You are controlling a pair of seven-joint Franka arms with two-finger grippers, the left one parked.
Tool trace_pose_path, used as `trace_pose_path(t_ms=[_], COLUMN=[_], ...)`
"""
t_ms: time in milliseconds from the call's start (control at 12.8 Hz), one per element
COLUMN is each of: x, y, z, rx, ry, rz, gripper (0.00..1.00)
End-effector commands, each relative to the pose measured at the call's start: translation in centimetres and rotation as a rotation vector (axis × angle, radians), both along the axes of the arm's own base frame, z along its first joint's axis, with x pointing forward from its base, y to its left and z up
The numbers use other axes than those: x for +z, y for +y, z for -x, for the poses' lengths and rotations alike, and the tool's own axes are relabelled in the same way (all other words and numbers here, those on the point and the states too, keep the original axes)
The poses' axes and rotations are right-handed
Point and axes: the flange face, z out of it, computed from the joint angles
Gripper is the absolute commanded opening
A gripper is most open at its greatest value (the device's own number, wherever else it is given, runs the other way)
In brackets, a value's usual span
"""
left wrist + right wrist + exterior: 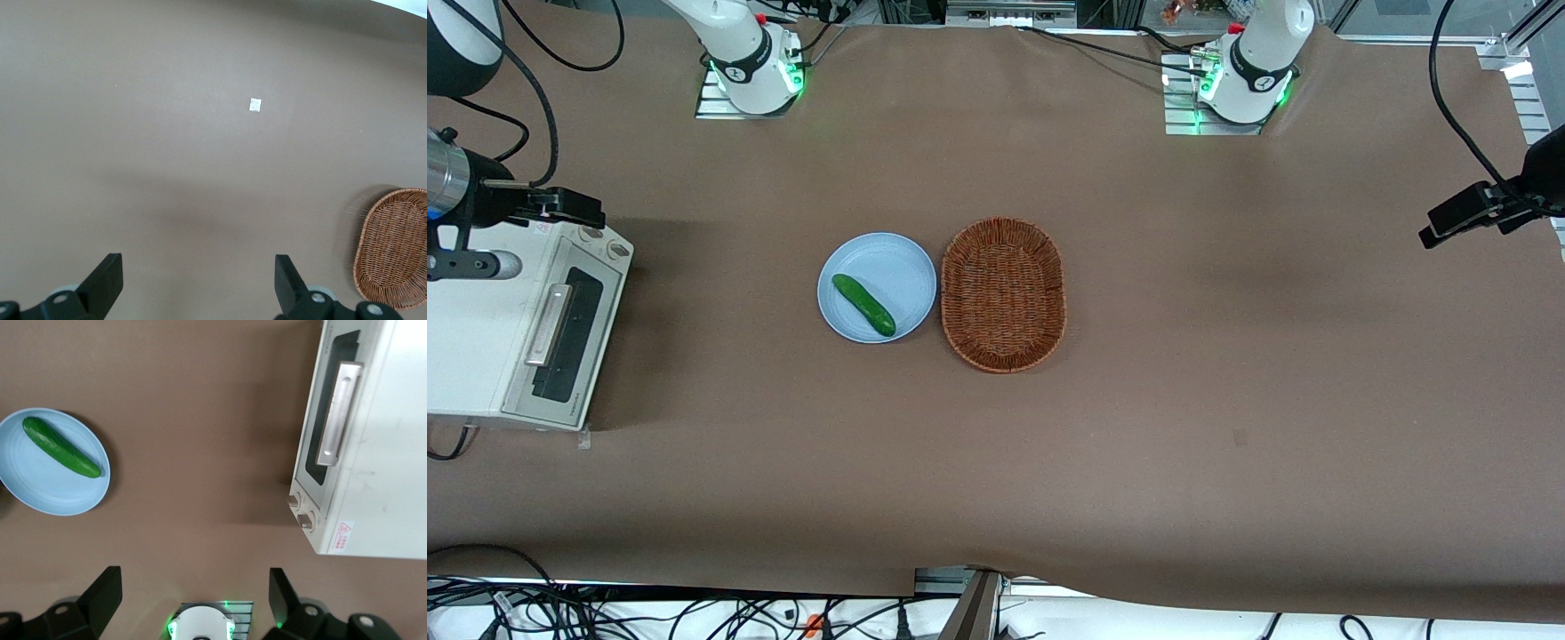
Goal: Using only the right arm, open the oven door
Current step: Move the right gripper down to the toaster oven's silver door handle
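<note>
The cream-white toaster oven (pixel 471 338) stands at the working arm's end of the table. Its oven door (pixel 569 333) is closed flat against the front, with the silver bar handle (pixel 549 324) across the dark glass. The right wrist view shows the same door (pixel 325 447), its handle (pixel 339 413) and two knobs (pixel 300 510). My right arm's gripper (pixel 569 206) hangs in the air above the knob end of the oven, touching nothing. In the wrist view the gripper (pixel 193 577) is open, its fingers (pixel 107 587) wide apart with bare table and a white arm base between them.
A light-blue plate (pixel 898 258) holding a green cucumber (pixel 863 304) lies mid-table, in front of the oven door. A brown wicker basket (pixel 1003 293) sits beside the plate, toward the parked arm's end. The working arm's base (pixel 751 62) stands farther from the camera.
</note>
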Motion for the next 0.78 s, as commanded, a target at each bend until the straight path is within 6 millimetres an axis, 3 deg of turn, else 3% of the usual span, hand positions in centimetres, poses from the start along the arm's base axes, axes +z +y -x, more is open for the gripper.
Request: trace_pose_path(t_ms=[0, 157, 392, 549, 706], x=[-3.1, -6.1, -11.6, -14.8, -16.7], y=[-0.8, -1.5, -2.5, -3.2, -3.8], z=[-1.0, -1.8, -2.6, -3.3, -4.4], rx=[0.086, 0.089, 0.28, 0.347, 0.389], ry=[0.069, 0.123, 0.253, 0.319, 0.315], rz=[-0.028, -0.027, 0.05, 0.083, 0.163], gripper=[0.57, 0.33, 0.0, 0.0, 0.0])
